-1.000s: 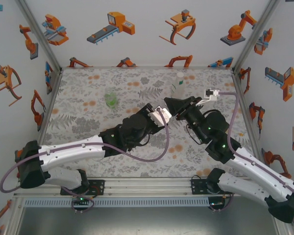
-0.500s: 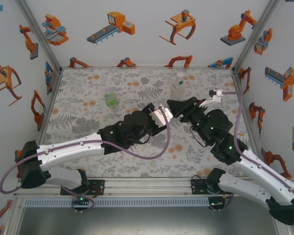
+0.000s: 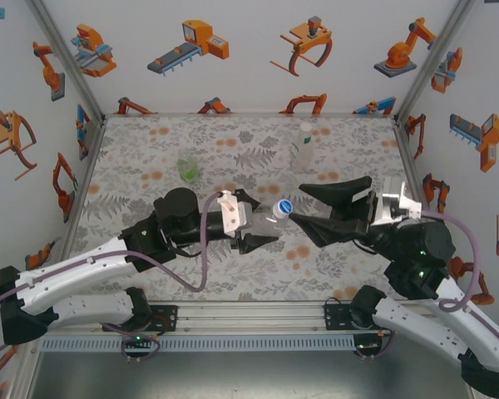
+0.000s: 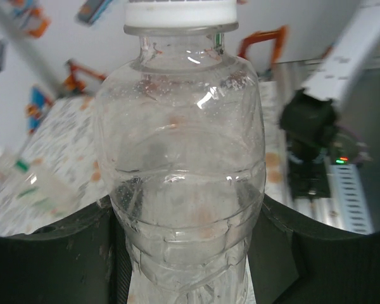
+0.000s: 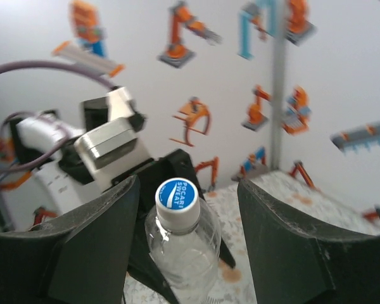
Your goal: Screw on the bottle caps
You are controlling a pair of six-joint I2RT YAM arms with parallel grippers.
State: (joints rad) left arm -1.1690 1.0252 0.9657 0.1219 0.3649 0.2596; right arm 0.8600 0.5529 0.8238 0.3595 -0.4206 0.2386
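Left gripper [image 3: 262,220] is seen clamped round the body of a clear bottle [image 3: 274,215]. From the left wrist, its two black fingers [image 4: 50,266] are shown pressed against the ribbed lower half of the bottle on either side. The bottle is held above the table [image 3: 133,150] with its neck pointed toward the right gripper [image 3: 298,204]. A cap [image 3: 284,205], white with a blue printed top, is seated on the bottle's mouth; how far it has been screwed down cannot be told. The right gripper is held facing that cap with its jaws spread wide. In the right wrist view the cap [image 5: 177,195] is framed between the two fingers [image 5: 92,244] with clear gaps on both sides, so nothing is gripped there. Farther out, a green bottle [image 3: 188,169] is stood upright on the table left of centre. A labelled bottle [image 3: 303,145] is stood near the far edge, well apart from both grippers. The leaf-patterned table is enclosed by white walls [image 3: 233,58] printed with orange robot pictures.
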